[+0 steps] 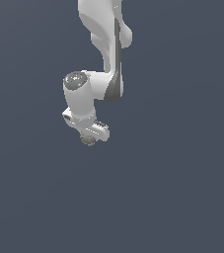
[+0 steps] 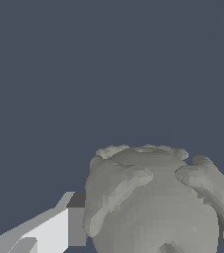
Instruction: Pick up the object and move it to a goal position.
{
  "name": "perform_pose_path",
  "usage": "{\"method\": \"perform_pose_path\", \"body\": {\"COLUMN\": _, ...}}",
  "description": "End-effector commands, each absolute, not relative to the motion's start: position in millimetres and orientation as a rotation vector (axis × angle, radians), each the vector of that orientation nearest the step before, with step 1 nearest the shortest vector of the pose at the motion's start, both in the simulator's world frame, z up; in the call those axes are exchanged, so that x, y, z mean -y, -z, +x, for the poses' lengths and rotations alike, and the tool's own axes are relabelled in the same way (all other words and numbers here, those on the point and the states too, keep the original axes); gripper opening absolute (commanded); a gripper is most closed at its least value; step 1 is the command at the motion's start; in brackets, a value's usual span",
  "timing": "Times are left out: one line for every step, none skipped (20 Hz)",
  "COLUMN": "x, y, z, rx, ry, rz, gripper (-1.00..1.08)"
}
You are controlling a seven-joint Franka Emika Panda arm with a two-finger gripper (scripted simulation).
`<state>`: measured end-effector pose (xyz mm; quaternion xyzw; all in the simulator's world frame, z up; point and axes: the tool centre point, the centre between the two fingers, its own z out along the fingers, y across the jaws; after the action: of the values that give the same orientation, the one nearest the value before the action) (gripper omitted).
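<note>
Ball at the gripper's tip, centre-left of the exterior view.

The white arm (image 1: 101, 44) comes down from the top of the frame, and the gripper (image 1: 90, 137) sits just left of centre with the grey-tan ball (image 1: 88, 140) at its tip. In the wrist view the bumpy ball (image 2: 155, 202) fills the lower right, pressed against a white finger (image 2: 54, 230), so the jaws look closed on it.

Lumpy grey-tan ball (image 1: 88, 140)
It is sitting between the gripper's (image 1: 89, 138) fingers, its rough, bulging surface (image 2: 153, 202) filling the lower right of the wrist view.
</note>
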<state>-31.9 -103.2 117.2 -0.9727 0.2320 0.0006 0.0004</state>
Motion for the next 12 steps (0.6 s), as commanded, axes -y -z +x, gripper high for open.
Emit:
{"method": "perform_pose_path", "body": {"x": 106, "y": -142, "z": -33, "rx": -0.729, "ry": 0.0, "rz": -3.055, "gripper": -1.0}}
{"method": "perform_pose_path", "body": {"x": 107, "y": -153, "z": -34, "rx": -0.729, "ry": 0.0, "rz": -3.055, "gripper": -1.0}}
{"method": "perform_pose_path", "body": {"x": 108, "y": -164, "z": -35, "rx": -0.73, "ry": 0.0, "rz": -3.055, "gripper": -1.0}}
{"method": "perform_pose_path", "body": {"x": 110, "y": -176, "z": -35, "rx": -0.73, "ry": 0.0, "rz": -3.055, "gripper": -1.0}}
{"method": "perform_pose_path", "body": {"x": 111, "y": -188, "z": -36, "rx": -0.73, "ry": 0.0, "rz": -3.055, "gripper": -1.0}}
{"method": "perform_pose_path", "body": {"x": 112, "y": -199, "z": -36, "rx": -0.73, "ry": 0.0, "rz": -3.055, "gripper": -1.0}}
{"method": "perform_pose_path", "body": {"x": 113, "y": -211, "z": -37, "rx": -0.73, "ry": 0.0, "rz": -3.055, "gripper": -1.0}}
{"method": "perform_pose_path", "body": {"x": 115, "y": -221, "z": -37, "rx": -0.73, "ry": 0.0, "rz": -3.055, "gripper": -1.0}}
{"method": "perform_pose_path", "body": {"x": 116, "y": -232, "z": -38, "rx": -0.73, "ry": 0.0, "rz": -3.056, "gripper": -1.0}}
{"method": "perform_pose_path", "body": {"x": 117, "y": -242, "z": -38, "rx": -0.73, "ry": 0.0, "rz": -3.056, "gripper": -1.0}}
{"method": "perform_pose_path", "body": {"x": 118, "y": -252, "z": -38, "rx": -0.73, "ry": 0.0, "rz": -3.056, "gripper": -1.0}}
{"method": "perform_pose_path", "body": {"x": 119, "y": -261, "z": -38, "rx": -0.73, "ry": 0.0, "rz": -3.056, "gripper": -1.0}}
